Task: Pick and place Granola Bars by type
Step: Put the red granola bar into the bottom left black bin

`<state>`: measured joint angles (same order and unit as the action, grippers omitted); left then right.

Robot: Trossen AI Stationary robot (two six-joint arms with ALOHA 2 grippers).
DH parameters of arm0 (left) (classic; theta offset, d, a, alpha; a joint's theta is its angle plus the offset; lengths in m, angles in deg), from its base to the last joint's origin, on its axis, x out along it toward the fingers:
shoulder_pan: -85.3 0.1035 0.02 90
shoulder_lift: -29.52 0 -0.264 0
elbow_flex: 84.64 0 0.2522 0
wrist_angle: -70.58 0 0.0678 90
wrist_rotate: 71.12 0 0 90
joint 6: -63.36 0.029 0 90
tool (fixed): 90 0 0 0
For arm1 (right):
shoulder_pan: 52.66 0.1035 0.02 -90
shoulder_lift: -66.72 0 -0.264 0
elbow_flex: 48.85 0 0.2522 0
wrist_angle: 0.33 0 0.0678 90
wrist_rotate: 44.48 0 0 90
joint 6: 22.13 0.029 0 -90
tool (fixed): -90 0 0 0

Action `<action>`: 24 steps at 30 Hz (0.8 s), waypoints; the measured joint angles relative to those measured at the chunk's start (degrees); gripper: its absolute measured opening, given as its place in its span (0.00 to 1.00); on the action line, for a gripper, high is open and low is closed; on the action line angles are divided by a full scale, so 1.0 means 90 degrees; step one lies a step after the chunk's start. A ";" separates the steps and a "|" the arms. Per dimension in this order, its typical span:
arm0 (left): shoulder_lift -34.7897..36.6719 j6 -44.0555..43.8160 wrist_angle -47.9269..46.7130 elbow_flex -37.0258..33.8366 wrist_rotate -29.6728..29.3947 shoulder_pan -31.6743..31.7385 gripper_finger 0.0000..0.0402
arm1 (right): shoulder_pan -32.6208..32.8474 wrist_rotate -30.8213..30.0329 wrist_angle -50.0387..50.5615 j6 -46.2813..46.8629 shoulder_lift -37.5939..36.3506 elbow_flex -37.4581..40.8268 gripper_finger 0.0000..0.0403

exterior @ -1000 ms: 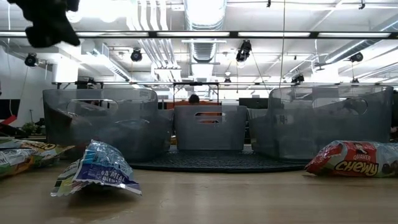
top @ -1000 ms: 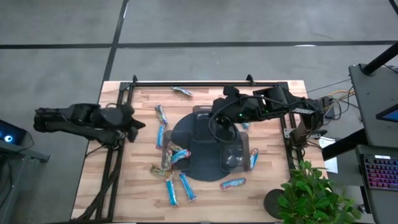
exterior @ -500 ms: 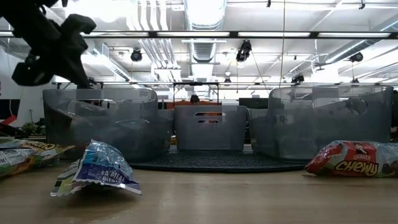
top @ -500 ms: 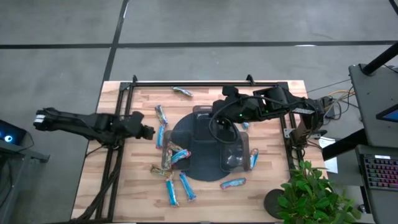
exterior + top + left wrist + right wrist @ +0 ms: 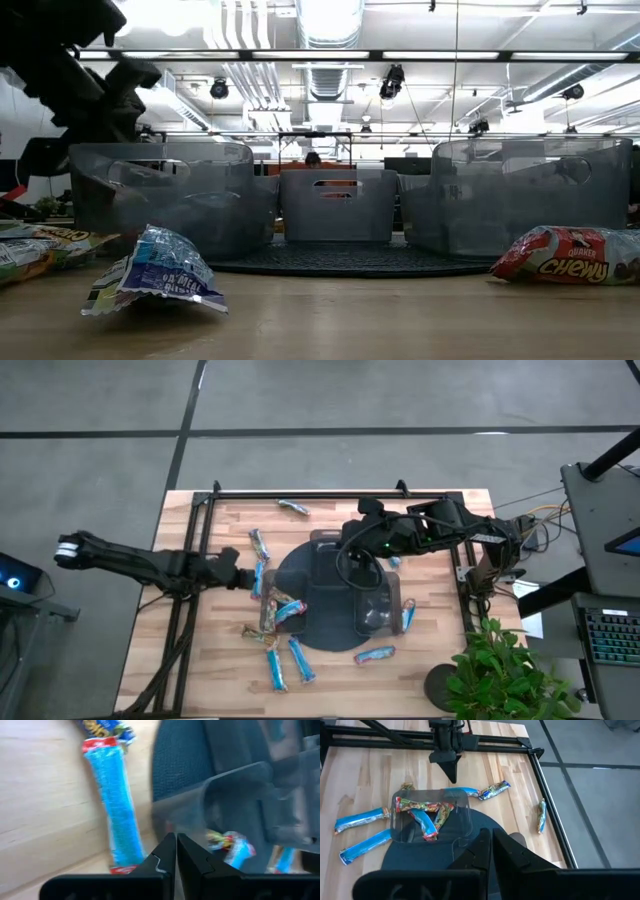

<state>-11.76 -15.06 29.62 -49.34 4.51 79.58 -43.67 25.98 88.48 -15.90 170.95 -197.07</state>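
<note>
Reaching farther in, left end effector (image 5: 243,576), pinched empty, nears light-blue bar (image 5: 258,579) lying lengthwise front-to-back.

In the low view the left gripper (image 5: 75,85) is cut off by the frame's edge; clear bins (image 5: 160,195) hide the bars behind them.

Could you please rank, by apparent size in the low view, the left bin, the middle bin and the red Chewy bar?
1. Left bin
2. Middle bin, though it stands farther back, so true size is unsure
3. Chewy bar
</note>
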 joint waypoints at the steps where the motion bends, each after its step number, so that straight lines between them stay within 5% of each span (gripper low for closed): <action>1: -0.0019 -0.0007 0.0031 -0.0056 0.0007 0.0000 0.00 | 0.0000 0.0001 0.0000 0.0017 0.0000 0.0000 0.02; 24: -0.0845 -0.0060 0.1140 -0.0349 0.0044 0.0002 0.00 | 0.0000 -0.0006 -0.0039 0.0190 0.0000 -0.0001 0.02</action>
<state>-19.37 -15.60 39.87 -52.49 4.90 79.60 -43.67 25.92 88.13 -14.19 170.95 -197.08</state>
